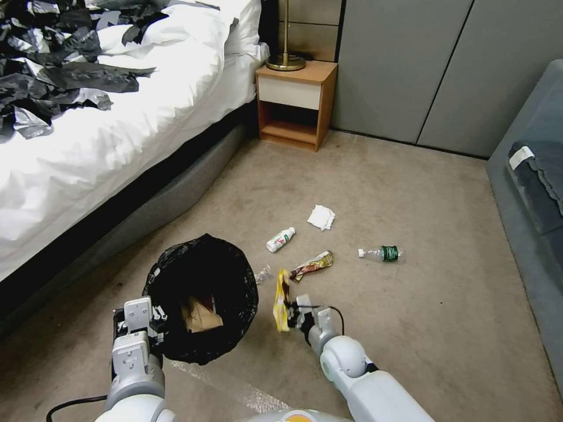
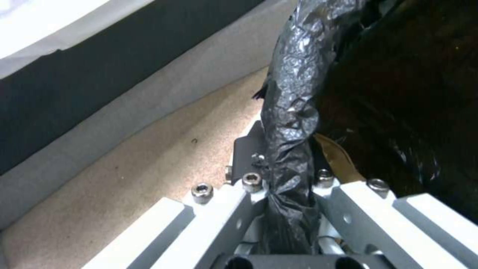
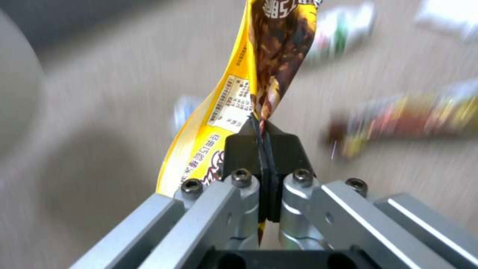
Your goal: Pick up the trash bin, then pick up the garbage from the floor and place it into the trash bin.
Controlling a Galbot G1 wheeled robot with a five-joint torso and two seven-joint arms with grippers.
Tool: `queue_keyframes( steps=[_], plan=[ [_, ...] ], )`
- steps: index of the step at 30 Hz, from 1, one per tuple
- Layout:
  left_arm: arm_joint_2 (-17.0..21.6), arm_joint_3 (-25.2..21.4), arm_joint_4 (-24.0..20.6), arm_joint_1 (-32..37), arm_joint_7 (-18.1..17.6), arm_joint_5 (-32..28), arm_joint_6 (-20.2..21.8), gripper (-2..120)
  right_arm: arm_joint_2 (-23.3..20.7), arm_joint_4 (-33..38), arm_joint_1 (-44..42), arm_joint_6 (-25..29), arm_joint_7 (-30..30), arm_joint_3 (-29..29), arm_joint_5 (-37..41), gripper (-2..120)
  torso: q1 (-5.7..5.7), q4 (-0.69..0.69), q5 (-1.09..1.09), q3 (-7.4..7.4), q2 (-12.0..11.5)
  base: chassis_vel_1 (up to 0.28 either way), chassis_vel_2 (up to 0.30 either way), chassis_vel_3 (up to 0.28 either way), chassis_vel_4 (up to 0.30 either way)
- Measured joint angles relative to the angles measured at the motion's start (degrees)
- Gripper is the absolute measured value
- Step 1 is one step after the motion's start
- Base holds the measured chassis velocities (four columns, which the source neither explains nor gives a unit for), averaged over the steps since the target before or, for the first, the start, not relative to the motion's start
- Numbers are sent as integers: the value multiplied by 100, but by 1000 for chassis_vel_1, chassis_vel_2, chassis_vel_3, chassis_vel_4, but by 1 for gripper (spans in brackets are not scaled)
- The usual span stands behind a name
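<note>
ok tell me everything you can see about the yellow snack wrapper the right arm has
The yellow snack wrapper is a crinkled, glossy packet, yellow on one face with a white printed label and brown pictured food on the other. It looks flat and empty, twisted along its length. The right end effector pinches it near one edge between shut dark fingertips, so it hangs off the carpet, just right of the trash bin and apart from it.

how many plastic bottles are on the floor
2. A white bottle lies past the trash bin; a clear bottle with a green label lies farther right. Others may be hidden inside the bin.
</note>
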Motion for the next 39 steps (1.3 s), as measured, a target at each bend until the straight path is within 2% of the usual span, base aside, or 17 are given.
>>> queue_keyframes(
  steps=[1,2,3,5,6,9,10,13,14,16,19,21,24,37,38,39],
  plan=[
    [0,0,0,0,0,0,0,0,0,0,0,0,0,0,0,0,0,0,0,0,0,0,0,0,0],
    [25,-1,8,-1,2,-22,6,0,-117,667,-116,332,-38,92,-5,0,0,0,-1,0,0,0,0,0,0],
    [25,-1,8,-1,2,-22,6,0,-117,667,-116,332,-38,92,-5,0,0,0,-1,0,0,0,0,0,0],
    [46,2,22,5,3,-29,12,0,-239,1450,-183,918,-440,208,-7,0,0,1,-1,0,0,0,0,0,0],
    [46,2,22,5,3,-29,12,0,-239,1450,-183,918,-440,208,-7,0,0,1,-1,0,0,0,0,0,0],
    [55,34,37,20,7,-30,20,0,-425,2255,-179,1594,-1390,285,140,0,0,1,0,0,0,0,0,0,0],
    [55,34,37,20,7,-30,20,0,-425,2255,-179,1594,-1390,285,140,0,0,1,0,0,0,0,0,0,0],
    [58,75,46,47,15,-29,25,0,-801,2914,-180,1897,-2257,120,397,0,0,2,0,0,0,0,0,0,0],
    [58,75,46,47,15,-29,25,0,-801,2914,-180,1897,-2257,120,397,0,0,2,0,0,0,0,0,0,0],
    [58,77,47,53,16,-28,27,0,-1139,3111,-244,1921,-2496,-112,410,0,0,1,-1,0,0,0,0,0,0],
    [60,79,47,58,18,-27,33,0,-1433,3127,-256,1925,-2569,-348,347,0,0,0,0,0,0,0,0,0,0],
    [62,82,45,64,18,-25,37,0,-1713,2967,-146,1924,-2577,-606,254,0,0,1,0,0,0,0,0,0,0],
    [60,95,42,66,18,-20,38,0,-1909,2740,27,1892,-2527,-824,127,0,0,1,0,0,0,0,0,0,0],
    [37,155,40,56,20,-1,39,0,-2021,2188,338,1695,-2398,-1190,-173,0,0,1,0,0,0,0,0,0,0],
    [35,157,40,52,20,0,40,0,-2011,2144,348,1663,-2379,-1209,-211,7,0,1,0,0,0,0,0,0,0],
    [35,157,40,52,20,0,40,0,-2011,2144,348,1663,-2379,-1209,-211,7,0,1,0,0,0,0,0,0,0]
  ],
)
